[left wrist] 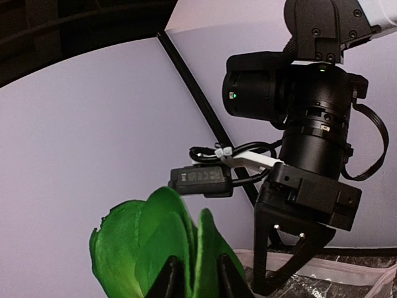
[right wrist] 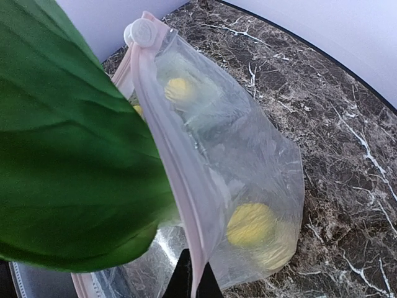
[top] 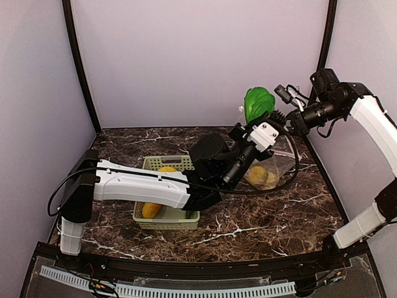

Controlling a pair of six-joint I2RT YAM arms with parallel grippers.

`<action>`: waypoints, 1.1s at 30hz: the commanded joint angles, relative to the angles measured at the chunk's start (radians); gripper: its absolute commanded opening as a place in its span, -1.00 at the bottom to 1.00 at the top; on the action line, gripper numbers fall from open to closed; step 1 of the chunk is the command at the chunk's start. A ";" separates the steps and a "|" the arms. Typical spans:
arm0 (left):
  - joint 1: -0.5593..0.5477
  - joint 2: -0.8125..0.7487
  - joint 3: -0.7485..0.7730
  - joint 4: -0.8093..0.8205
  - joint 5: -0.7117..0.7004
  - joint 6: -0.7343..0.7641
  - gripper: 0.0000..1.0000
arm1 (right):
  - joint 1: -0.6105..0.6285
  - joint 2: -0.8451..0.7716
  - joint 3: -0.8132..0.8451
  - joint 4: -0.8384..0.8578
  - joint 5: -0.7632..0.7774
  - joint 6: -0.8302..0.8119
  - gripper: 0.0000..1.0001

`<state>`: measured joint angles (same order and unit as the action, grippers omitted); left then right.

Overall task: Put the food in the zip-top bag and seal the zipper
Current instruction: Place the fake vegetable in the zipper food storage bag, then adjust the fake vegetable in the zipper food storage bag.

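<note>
My left gripper (top: 250, 123) is shut on the green bok choy (top: 258, 103) and holds it in the air above the bag's mouth; its fingers (left wrist: 169, 278) pinch the leaves (left wrist: 155, 242). My right gripper (top: 286, 127) is shut on the pinkish-white zipper strip (right wrist: 167, 143) and holds the clear zip-top bag (top: 271, 171) up and open. The white slider tab (right wrist: 141, 31) sits at the strip's far end. A yellow lemon (right wrist: 251, 223) and another yellow piece (right wrist: 180, 90) lie inside the bag. The bok choy leaf (right wrist: 68, 155) fills the left of the right wrist view.
A pale green lattice basket (top: 149, 162) stands left of the bag, partly under my left arm, with a yellow piece (top: 167, 169), an orange-yellow fruit (top: 151, 210) and a dark green piece (top: 189, 214) in it. Purple walls enclose the dark marble table (top: 273, 217).
</note>
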<state>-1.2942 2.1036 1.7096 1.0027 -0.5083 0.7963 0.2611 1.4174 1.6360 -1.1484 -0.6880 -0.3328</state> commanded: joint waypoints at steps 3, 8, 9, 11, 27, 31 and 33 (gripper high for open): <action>0.021 0.003 -0.048 0.094 -0.067 -0.004 -0.04 | -0.020 0.000 0.033 0.008 -0.040 0.030 -1.00; 0.020 -0.034 -0.071 0.014 -0.103 -0.050 0.47 | -0.041 0.006 0.038 0.009 -0.039 0.035 -1.00; 0.017 -0.046 -0.079 0.000 -0.096 -0.076 0.49 | -0.044 0.007 0.039 0.010 -0.041 0.036 -1.00; 0.012 -0.082 -0.082 -0.053 -0.066 -0.131 0.54 | -0.048 0.011 0.041 0.014 -0.038 0.038 -1.00; -0.009 -0.420 -0.245 -0.603 -0.165 -0.598 0.48 | -0.088 0.122 0.102 0.106 0.042 0.071 -1.00; -0.007 -0.390 -0.239 -0.720 -0.195 -0.903 0.23 | -0.055 0.117 0.018 0.165 0.003 0.101 -1.00; -0.006 -0.362 -0.221 -0.744 -0.140 -1.004 0.21 | -0.050 0.127 0.017 0.166 -0.030 0.109 -1.00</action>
<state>-1.3018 1.6886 1.4963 0.4286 -0.6590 0.0925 0.2096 1.5360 1.6783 -1.0420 -0.6300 -0.2562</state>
